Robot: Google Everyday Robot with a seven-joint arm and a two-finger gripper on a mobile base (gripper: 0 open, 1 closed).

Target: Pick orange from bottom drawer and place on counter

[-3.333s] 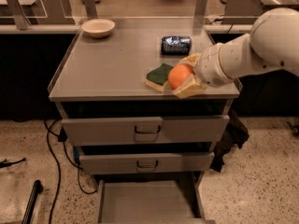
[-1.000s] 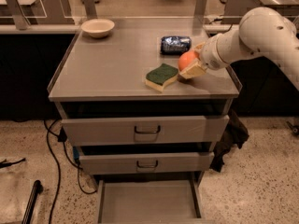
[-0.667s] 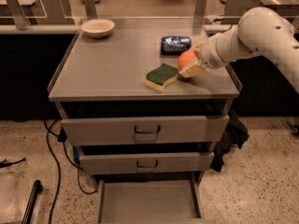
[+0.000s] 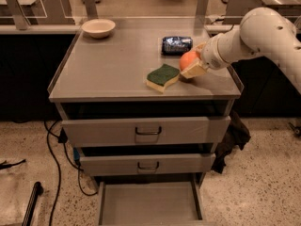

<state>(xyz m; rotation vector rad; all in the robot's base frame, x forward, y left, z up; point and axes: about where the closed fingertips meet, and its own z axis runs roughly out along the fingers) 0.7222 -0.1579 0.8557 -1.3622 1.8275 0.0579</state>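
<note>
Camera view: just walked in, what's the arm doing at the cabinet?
The robot's gripper is opening around the orange, low over the right side of the counter, just right of the green sponge. Whether the orange touches the surface can't be told. The bottom drawer stands open with nothing visible in it. A bowl and a dark packet sit further back on the counter.

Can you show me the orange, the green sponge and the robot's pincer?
orange [image 4: 186,58]: camera view, middle of its round skin.
sponge [image 4: 162,76]: camera view, middle of its green top.
pincer [image 4: 191,61]: camera view, between its fingertips, opening around the orange, right side of the counter [image 4: 108,65].
</note>
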